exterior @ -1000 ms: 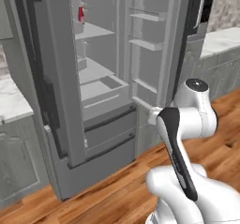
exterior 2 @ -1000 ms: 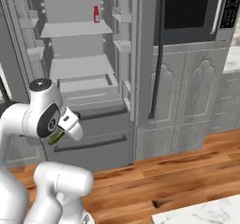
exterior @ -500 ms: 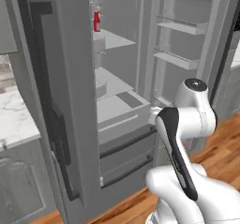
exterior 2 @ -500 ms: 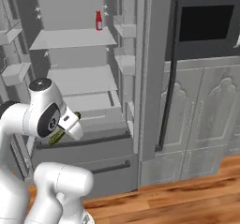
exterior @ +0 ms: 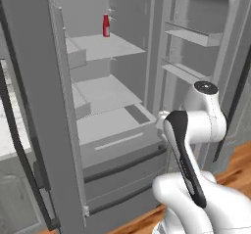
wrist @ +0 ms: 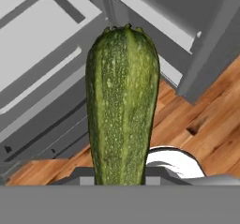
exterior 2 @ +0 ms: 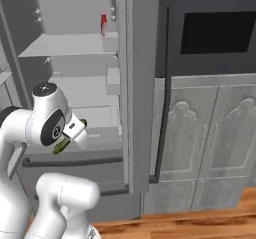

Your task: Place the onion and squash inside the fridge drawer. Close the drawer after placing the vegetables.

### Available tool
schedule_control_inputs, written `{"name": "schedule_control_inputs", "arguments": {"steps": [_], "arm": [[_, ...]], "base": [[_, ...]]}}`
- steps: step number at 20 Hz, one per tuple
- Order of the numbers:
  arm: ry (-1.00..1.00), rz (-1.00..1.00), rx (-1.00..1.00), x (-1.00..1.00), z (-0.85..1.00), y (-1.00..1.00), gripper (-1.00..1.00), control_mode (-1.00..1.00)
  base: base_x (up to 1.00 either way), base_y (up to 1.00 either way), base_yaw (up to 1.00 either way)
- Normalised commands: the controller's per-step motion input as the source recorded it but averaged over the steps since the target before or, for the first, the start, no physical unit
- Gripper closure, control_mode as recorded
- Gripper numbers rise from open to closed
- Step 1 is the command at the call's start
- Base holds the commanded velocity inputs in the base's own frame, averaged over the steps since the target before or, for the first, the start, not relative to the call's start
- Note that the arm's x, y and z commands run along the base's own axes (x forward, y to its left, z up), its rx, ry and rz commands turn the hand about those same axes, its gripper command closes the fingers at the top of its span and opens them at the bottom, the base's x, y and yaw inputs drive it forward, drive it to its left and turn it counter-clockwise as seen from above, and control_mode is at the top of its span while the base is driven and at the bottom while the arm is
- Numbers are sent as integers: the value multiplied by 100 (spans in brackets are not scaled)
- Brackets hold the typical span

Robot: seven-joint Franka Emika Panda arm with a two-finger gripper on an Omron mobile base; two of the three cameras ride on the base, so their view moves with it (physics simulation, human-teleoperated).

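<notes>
A dark green speckled squash (wrist: pixel 123 101) stands up the middle of the hand view, and my gripper (exterior 2: pixel 71 135) is shut on its lower end. In the right base view the squash (exterior 2: pixel 61 146) peeks out green below the hand. The light-grey fridge drawer (exterior: pixel 115 139) stands pulled out under the lowest shelf, just left of my wrist. From the other side the fridge drawer (exterior 2: pixel 102 129) lies behind and right of the hand. In the hand view the fridge drawer (wrist: pixel 35 54) is at the upper left. The onion is out of view.
A red bottle (exterior: pixel 105 25) stands on the upper shelf. The fridge's left door (exterior: pixel 29 105) and its right door with bins (exterior: pixel 206 42) hang open on either side. Freezer panels with dark bar handles (exterior: pixel 125 165) sit below. A dark wall oven (exterior 2: pixel 215 33) and cabinets (exterior 2: pixel 210 143) stand to the right.
The whole picture has grown and shifted: the base has driven closer to the open fridge. The arm keeps its pose with the squash still in the gripper.
</notes>
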Motion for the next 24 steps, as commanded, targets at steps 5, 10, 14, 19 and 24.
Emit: {"name": "schedule_control_inputs", "arguments": {"steps": [5,10,14,19,24], "arm": [[0,0,0,0,0,0,100,100],[0,0,0,0,0,0,100,100],[0,0,0,0,0,0,100,100],[0,0,0,0,0,0,100,100],[0,0,0,0,0,0,100,100]], "base": [[39,-2,23],[57,0,18],[47,0,15],[37,0,18],[26,0,22]]}}
